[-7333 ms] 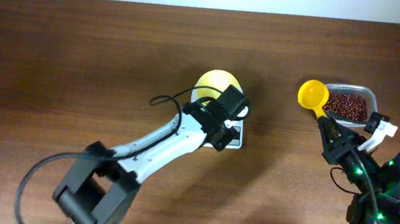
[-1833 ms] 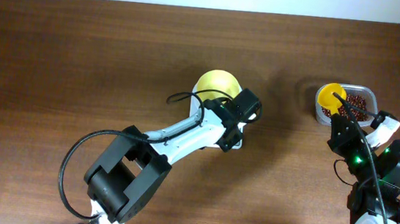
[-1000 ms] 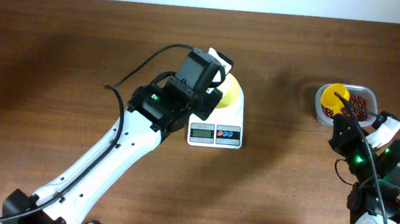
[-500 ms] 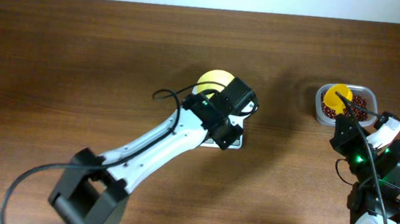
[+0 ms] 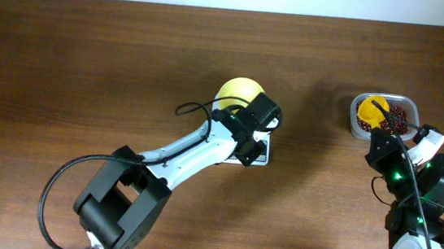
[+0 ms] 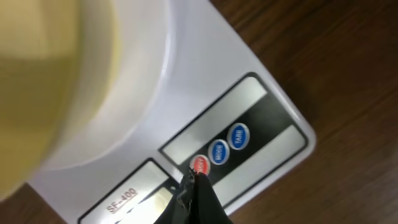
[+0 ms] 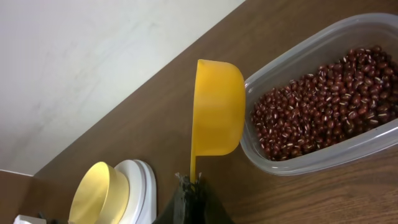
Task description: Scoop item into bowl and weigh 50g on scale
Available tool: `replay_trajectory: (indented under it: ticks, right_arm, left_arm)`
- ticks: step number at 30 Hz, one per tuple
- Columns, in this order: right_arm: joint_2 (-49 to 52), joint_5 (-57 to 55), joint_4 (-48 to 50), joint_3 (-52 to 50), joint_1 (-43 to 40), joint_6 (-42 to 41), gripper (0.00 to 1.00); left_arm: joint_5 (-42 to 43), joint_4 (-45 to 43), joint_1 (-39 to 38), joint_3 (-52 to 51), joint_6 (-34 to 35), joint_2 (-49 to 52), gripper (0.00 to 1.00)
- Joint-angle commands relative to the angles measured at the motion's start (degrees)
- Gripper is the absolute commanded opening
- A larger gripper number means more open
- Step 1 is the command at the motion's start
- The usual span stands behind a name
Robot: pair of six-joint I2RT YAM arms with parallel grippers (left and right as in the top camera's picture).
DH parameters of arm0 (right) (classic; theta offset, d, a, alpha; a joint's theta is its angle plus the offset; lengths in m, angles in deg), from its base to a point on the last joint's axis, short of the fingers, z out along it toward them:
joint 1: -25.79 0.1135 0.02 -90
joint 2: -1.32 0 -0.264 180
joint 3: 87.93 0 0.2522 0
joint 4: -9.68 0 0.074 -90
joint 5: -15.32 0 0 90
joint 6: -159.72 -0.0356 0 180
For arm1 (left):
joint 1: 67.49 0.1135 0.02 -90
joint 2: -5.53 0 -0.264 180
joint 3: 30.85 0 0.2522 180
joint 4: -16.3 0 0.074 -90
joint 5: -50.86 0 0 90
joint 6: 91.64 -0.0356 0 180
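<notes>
Soft, even light, faint shadows on the table [image 5: 89, 63]; bowl [image 6: 37, 81] blurred up close (left wrist view)

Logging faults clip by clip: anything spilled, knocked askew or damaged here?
Nothing stands out. The beans all lie inside the clear container, none seen on the table. The bowl sits on the scale. The right hand holds the yellow scoop by its handle at the container; the shut left hand points at the scale's red button.

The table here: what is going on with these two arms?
The right gripper holds the yellow scoop by its handle at the edge of the clear container of beans. The left gripper, shut, points its tip at the red button of the scale, where the yellow bowl stands, seemingly empty.
</notes>
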Motion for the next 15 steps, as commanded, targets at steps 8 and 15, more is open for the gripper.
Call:
replay_trajectory:
  ticks: [8, 15]
  right_arm:
    - [0.31, -0.48, 0.22, 0.85, -0.37, 0.44, 0.04]
    - [0.31, -0.48, 0.22, 0.85, -0.37, 0.46, 0.04]
  left_arm:
    - [0.02, -3.56, 0.26, -2.99, -0.13, 0.68, 0.00]
    - [0.48, -5.79, 0.24, -4.57, -1.42, 0.68, 0.00]
